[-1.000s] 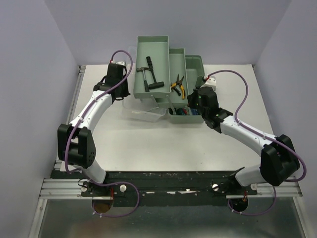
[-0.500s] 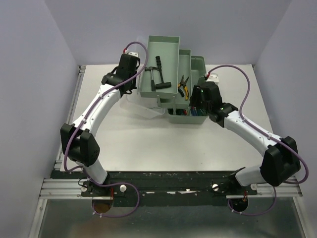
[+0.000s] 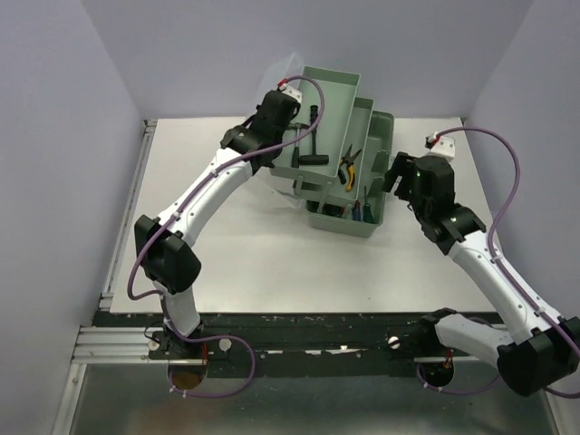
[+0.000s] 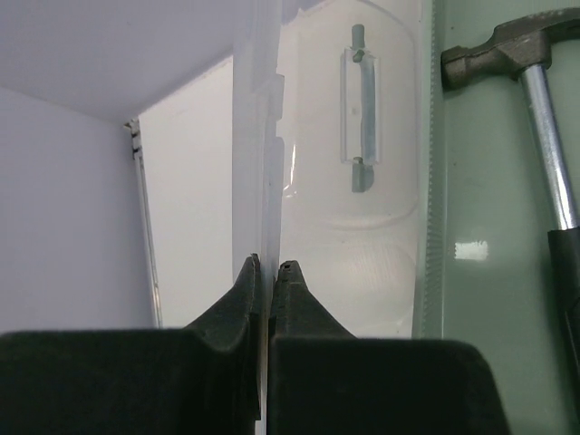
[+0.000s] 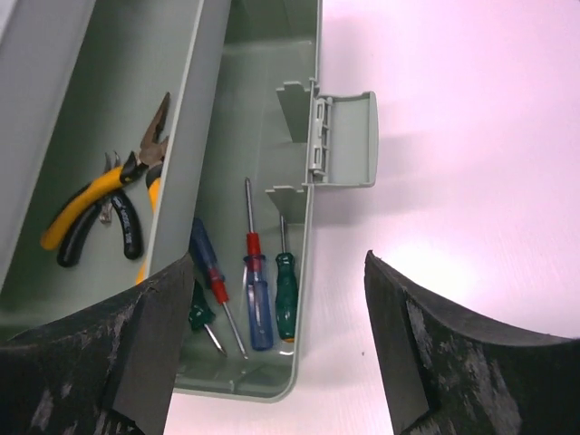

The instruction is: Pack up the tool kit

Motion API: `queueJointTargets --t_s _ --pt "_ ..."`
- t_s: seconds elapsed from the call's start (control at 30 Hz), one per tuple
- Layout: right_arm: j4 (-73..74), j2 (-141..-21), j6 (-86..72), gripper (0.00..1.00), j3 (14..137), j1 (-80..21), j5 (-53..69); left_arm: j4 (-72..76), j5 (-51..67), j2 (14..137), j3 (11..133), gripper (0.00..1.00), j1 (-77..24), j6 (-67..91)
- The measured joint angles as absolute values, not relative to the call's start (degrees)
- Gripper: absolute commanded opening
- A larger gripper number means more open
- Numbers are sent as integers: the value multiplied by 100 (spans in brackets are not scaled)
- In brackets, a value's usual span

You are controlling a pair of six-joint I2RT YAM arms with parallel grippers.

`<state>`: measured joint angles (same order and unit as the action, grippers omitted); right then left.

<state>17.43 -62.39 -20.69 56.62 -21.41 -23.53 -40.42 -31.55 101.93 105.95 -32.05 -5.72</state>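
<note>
We see the sage-green toolbox (image 3: pixel 343 223) standing on the far half of the white table (image 3: pixel 245 258), a little right of centre and turned at an angle, with its tiers fanned out in steps toward the back left. The top tray (image 3: pixel 337 83) carries the hammer (image 3: pixel 313 145), which lies with its steel shaft along the tray floor. The middle tray (image 3: pixel 366 113) holds the yellow-handled pliers (image 3: pixel 347 166). Down in the base we find the screwdrivers (image 5: pixel 258 308), one with a blue and red handle and one green beside it, lying side by side against the near wall. A grey-green latch (image 5: pixel 343 140) hangs off the outside of the right-hand wall.

The translucent lid (image 4: pixel 353 199) stands raised on edge beside the top tray, its moulded handle (image 4: pixel 360 118) facing the left wrist camera. The left gripper (image 4: pixel 269 267) is pinched tight on the thin edge of that lid, both fingers pressed against the plastic.

The right gripper (image 5: pixel 277 263) hovers just off the right side of the toolbox with its jaws spread wide and nothing between them
</note>
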Motion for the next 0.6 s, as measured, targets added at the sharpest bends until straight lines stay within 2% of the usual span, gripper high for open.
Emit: queueJointTargets --t_s 0.2,0.43,0.6 --pt "1669 -6250 -2311 83 5081 -1763 -2198 -3778 -3916 10527 11122 0 -3771 -1562" --pt "1208 -6241 -2978 82 4099 -1037 -1533 -3107 -4453 10656 11118 0 -4298 -2687" --pt "910 -6224 -3301 80 3579 -899 -1426 -2530 -4818 10680 10960 0 -4713 -3500"
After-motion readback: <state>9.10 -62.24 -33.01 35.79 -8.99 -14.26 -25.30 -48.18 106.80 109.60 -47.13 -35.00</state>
